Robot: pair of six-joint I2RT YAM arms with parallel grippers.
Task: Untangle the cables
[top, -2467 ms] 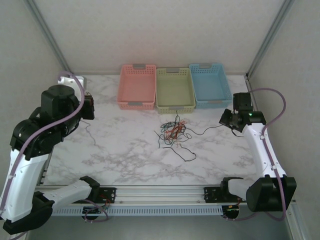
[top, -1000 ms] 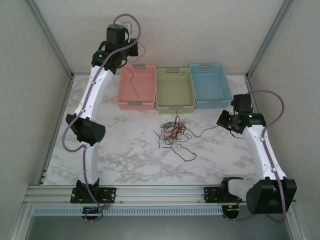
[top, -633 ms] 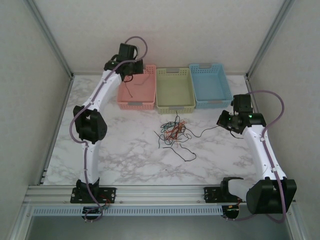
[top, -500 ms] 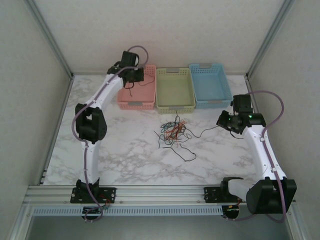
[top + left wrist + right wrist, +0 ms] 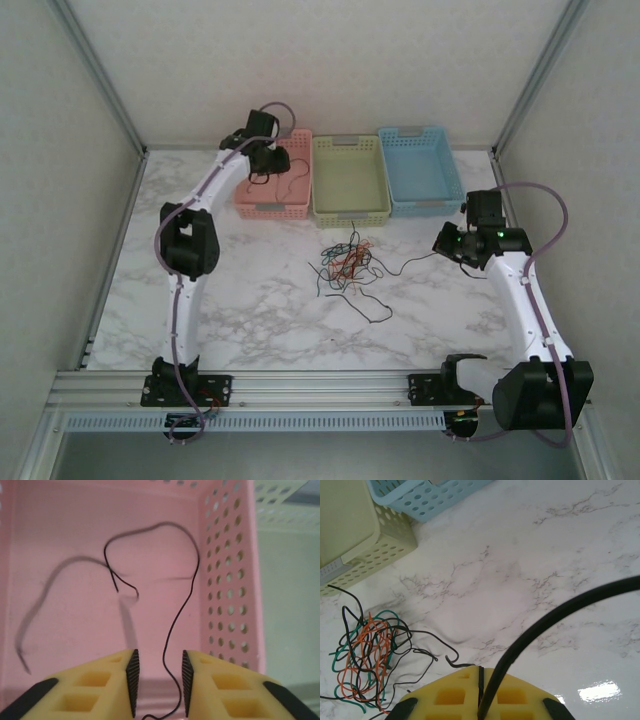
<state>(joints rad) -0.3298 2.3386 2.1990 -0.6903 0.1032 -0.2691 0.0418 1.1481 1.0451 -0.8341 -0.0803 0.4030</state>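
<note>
Marble table [image 5: 250,300], 3 baskets along the far edge: pink basket [image 5: 295,207] far left, green and blue ones to its right.

L arm reaches far over the pink basket. Left gripper [image 5: 159,685]: jaws apart, not clamped. The freed black cable [image 5: 170,635] runs up between the pads and loops across the basket floor.

R arm is at the right side. Right gripper [image 5: 479,672]: jaws together, apparently pinching partway along a black strand [image 5: 410,264] that leads left into the tangle.

Main bunch of cables [image 5: 345,262] (black, orange, green) sits mid-table, just near of the green basket, well apart from the pink one.

Risks:
- The freed cable is between the L pads. If the arm lifts w/o clearing it, it could snag on a ribbed pad and get dragged back out.
- R grip is on the very tip, so a hard pull probably slips it, or hauls the whole knot right instead of freeing 1 strand.
- Nothing pins the bunch, so any tug shifts it.
</note>
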